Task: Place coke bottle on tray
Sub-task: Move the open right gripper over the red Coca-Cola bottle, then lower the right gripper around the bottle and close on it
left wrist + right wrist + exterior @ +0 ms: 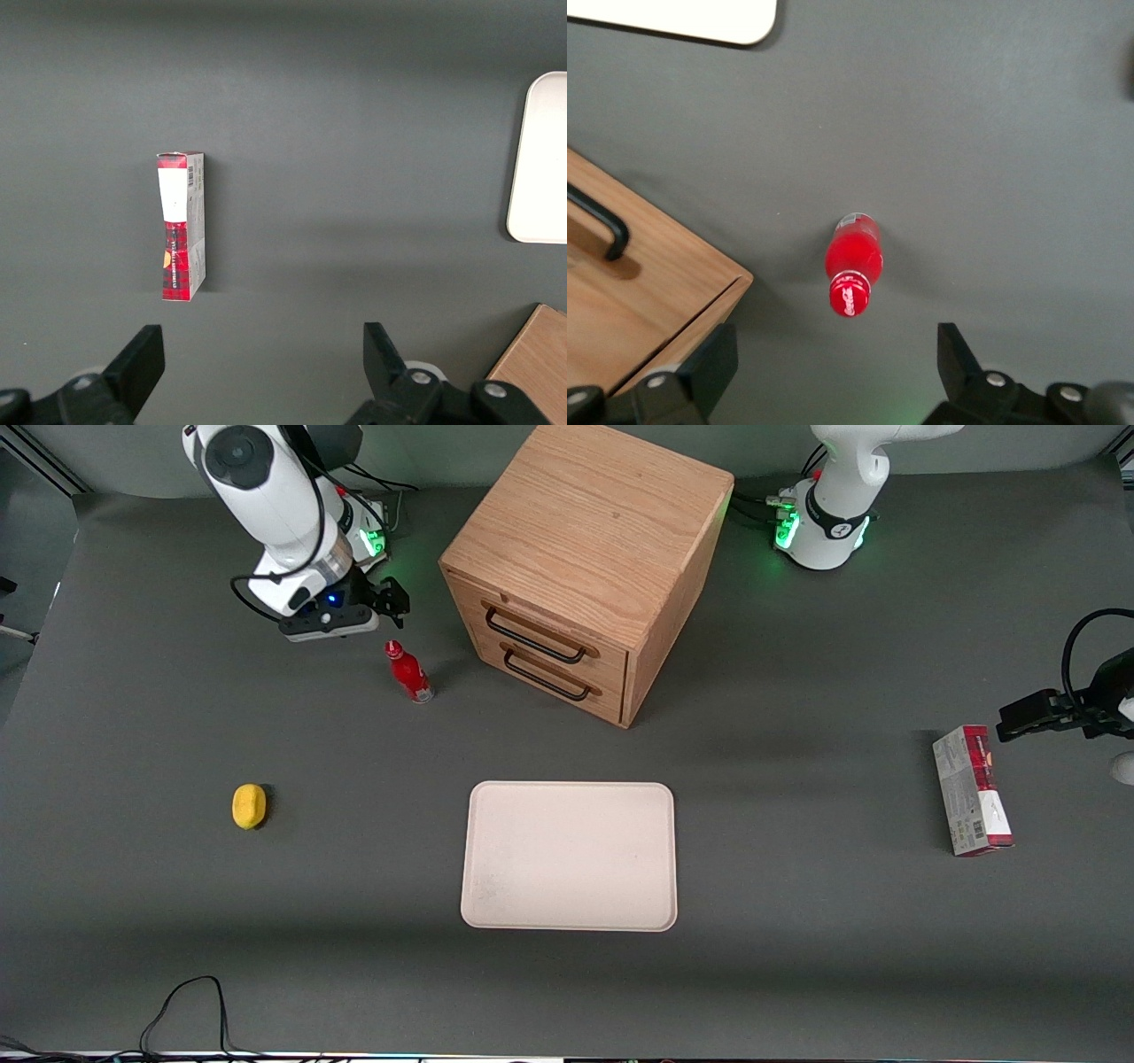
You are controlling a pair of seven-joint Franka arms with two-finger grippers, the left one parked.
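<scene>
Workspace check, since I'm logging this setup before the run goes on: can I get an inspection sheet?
Surface: dark grey table, flat.
Job's things: coke bottle upright on the table, beside the cabinet, not on the tray; the tray is bare and nearer the front camera.
Clutter: yellow lemon toward the working arm's end; red-and-grey carton lying flat toward the parked arm's end; cabinet's two drawers shut.
Gripper: gripper open, above the table by the bottle, holding nothing.
Cables: black cable looped at the table edge nearest the front camera.
Surroundings: pale wall behind the table, floor and some equipment past its left end.
</scene>
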